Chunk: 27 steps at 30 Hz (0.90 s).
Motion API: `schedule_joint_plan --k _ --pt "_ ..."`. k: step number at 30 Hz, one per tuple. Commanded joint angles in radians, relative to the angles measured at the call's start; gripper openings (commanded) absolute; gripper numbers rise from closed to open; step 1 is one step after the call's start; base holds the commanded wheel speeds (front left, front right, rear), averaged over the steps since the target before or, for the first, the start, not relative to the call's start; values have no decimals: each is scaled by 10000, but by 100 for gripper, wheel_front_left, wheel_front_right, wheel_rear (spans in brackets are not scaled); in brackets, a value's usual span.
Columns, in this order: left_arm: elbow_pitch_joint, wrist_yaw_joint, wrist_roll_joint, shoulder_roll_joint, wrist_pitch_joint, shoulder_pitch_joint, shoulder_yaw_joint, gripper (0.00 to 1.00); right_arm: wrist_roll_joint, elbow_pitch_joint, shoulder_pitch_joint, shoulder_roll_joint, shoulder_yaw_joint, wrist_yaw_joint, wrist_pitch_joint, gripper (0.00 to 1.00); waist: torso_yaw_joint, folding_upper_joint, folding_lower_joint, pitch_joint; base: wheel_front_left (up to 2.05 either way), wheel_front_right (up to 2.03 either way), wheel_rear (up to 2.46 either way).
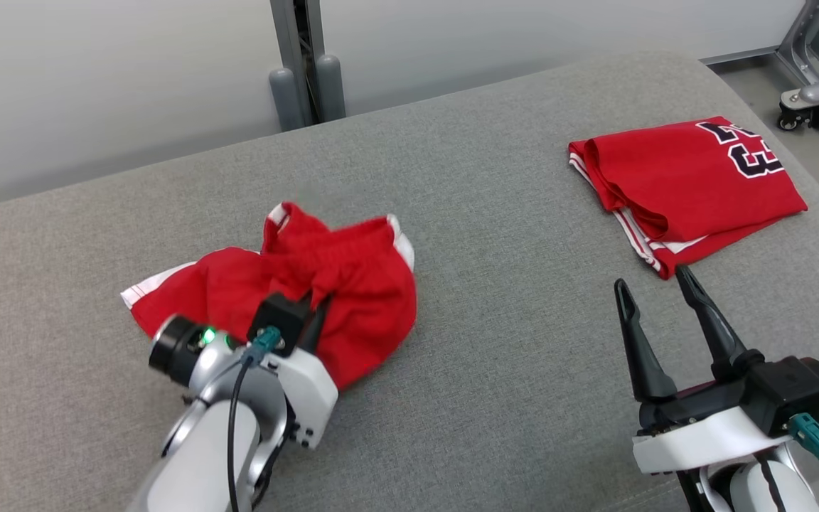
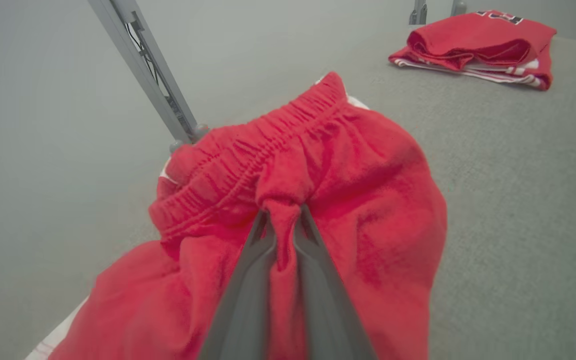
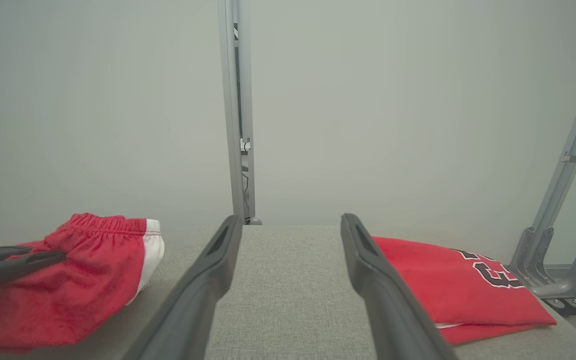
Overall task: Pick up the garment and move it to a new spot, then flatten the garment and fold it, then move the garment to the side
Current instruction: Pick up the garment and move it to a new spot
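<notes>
- While my L tool (image 2: 282, 215) pinches a fold of the red shorts (image 1: 360, 284), they lie crumpled on the grey bench (image 1: 509, 299), L side.
- R tool (image 1: 651, 277) wide open, empty, near folded red jersey (image 1: 687, 185).
- Behind: pale wall (image 1: 97, 85), metal post (image 1: 306, 57).

- Left gripper (image 2: 280, 212): jaws pinched together on a fold of the garment (image 2: 368, 200), forearm reaching forward.
- Right gripper (image 1: 651, 279): jaws spread apart, empty, pointing forward.

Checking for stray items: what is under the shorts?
Grey cushion shows all around the shorts, and the left gripper pinches a fold by the waistband. Whatever lies beneath the bunched cloth is covered.
</notes>
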Motion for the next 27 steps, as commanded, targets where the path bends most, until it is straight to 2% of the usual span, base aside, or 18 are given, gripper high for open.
schedule_joint_plan --k 1,8,9,10,11,17,27 --pt "89 95 -40 43 46 227 -8 0 81 8 109 -29 16 -3 -6 100 19 0 0 -74 0 0 0" --pt "426 291 -224 -97 145 682 -94 0 27 58 166 -31 70 -3 -6 100 292 0 0 -185 0 0 0" --pt "472 324 -260 -133 153 731 -75 8 9 74 159 -30 86 -3 -6 100 362 0 0 -200 0 0 0" --pt "521 428 -281 -168 135 772 -45 36 6 82 154 -29 119 -3 -5 100 435 0 0 -216 0 0 0" --pt "538 513 -276 -190 70 793 -34 100 4 87 153 -29 152 -3 -5 100 515 0 0 -239 0 0 0" --pt "95 1049 -733 -348 -571 1144 371 100 -8 214 214 -33 394 -3 -5 100 1090 0 0 -481 0 0 0" --pt "-1805 2153 -1486 -485 -2105 2623 1344 100 212 351 522 -35 529 -3 -5 100 2341 0 0 -1110 0 0 0"
